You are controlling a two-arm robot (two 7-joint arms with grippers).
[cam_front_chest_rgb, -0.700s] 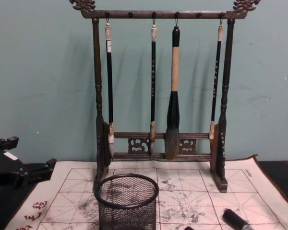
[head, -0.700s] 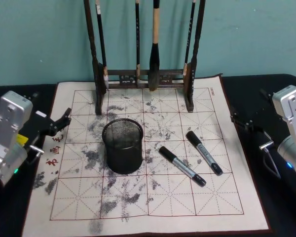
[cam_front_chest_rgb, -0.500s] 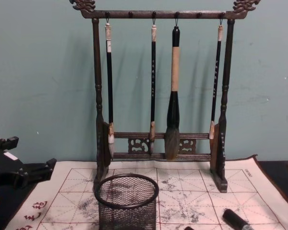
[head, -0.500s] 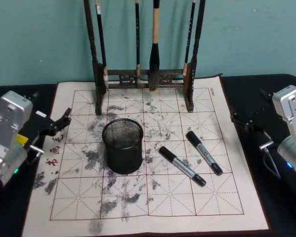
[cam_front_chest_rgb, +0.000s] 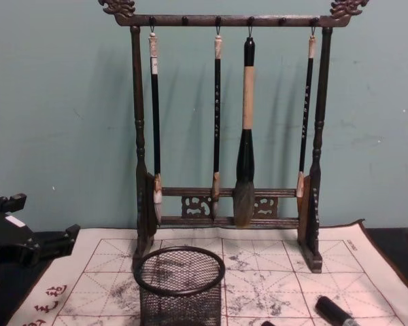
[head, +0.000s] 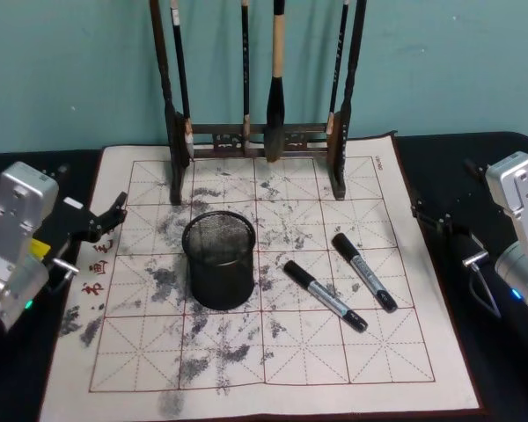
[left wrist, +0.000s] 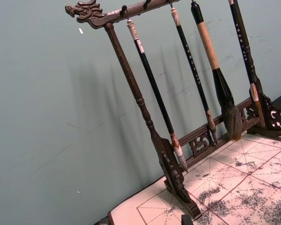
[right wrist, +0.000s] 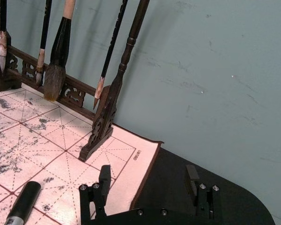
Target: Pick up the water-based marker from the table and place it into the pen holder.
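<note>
Two black water-based markers with grey labels lie on the ink-stained mat, one point(head: 325, 296) just right of the pen holder, the other point(head: 363, 271) farther right; one marker's cap end point(right wrist: 21, 202) shows in the right wrist view. The pen holder point(head: 218, 259), a round black mesh cup, stands upright mid-mat and is low in the chest view point(cam_front_chest_rgb: 180, 285). My left gripper point(head: 106, 220) rests open at the mat's left edge, holding nothing. My right gripper point(head: 433, 220) sits open off the mat's right edge, its fingers point(right wrist: 103, 180) spread wide over black table.
A tall dark wooden brush rack point(head: 255, 136) with several hanging calligraphy brushes stands at the back of the mat point(head: 246, 369), before a teal wall. The grid mat lies on a black table point(head: 493, 167). Open mat lies in front of the holder and markers.
</note>
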